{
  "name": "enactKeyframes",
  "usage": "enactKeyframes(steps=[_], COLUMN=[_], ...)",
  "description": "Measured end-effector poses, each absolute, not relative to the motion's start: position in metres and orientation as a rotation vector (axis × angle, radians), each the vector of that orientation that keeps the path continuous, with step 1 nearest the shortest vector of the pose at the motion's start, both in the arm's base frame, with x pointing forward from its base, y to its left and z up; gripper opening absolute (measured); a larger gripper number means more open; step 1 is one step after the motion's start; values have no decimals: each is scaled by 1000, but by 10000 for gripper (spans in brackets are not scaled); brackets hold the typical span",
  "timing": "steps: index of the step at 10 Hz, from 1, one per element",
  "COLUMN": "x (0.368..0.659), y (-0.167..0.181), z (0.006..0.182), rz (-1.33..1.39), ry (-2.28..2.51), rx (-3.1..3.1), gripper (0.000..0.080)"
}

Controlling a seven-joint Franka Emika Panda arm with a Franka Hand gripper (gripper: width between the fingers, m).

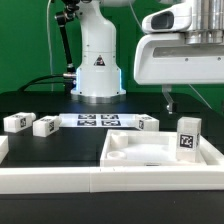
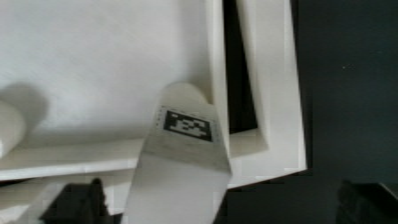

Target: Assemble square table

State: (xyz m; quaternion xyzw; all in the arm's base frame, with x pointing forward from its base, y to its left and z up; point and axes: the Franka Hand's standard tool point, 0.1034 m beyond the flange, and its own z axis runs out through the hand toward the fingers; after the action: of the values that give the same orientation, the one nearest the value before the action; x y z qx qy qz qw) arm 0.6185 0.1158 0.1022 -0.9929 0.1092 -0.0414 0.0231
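Note:
The square table slab (image 1: 150,152) lies at the front of the black surface, recessed side up. It fills much of the wrist view (image 2: 107,70). One white tagged leg (image 1: 187,138) stands upright on the slab near the exterior view's right edge, and also shows in the wrist view (image 2: 183,140). Three more legs (image 1: 17,122) (image 1: 45,125) (image 1: 148,123) lie behind the slab. My gripper (image 1: 168,100) hangs above and behind the standing leg, apart from it. In the wrist view the gripper (image 2: 222,205) is open and empty, with its dark fingertips (image 2: 80,200) wide apart.
The marker board (image 1: 97,121) lies flat in front of the robot base (image 1: 97,70). A long white rail (image 1: 50,182) borders the front of the black surface. A green backdrop stands behind.

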Motion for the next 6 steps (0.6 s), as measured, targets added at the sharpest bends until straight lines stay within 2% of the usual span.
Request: enactKeyframes(steps=[3, 6], x=[607, 602], y=[118, 118], z=[106, 107], rz=[-111, -108], ry=[123, 124], rx=[-3106, -3105], gripper=[649, 649])
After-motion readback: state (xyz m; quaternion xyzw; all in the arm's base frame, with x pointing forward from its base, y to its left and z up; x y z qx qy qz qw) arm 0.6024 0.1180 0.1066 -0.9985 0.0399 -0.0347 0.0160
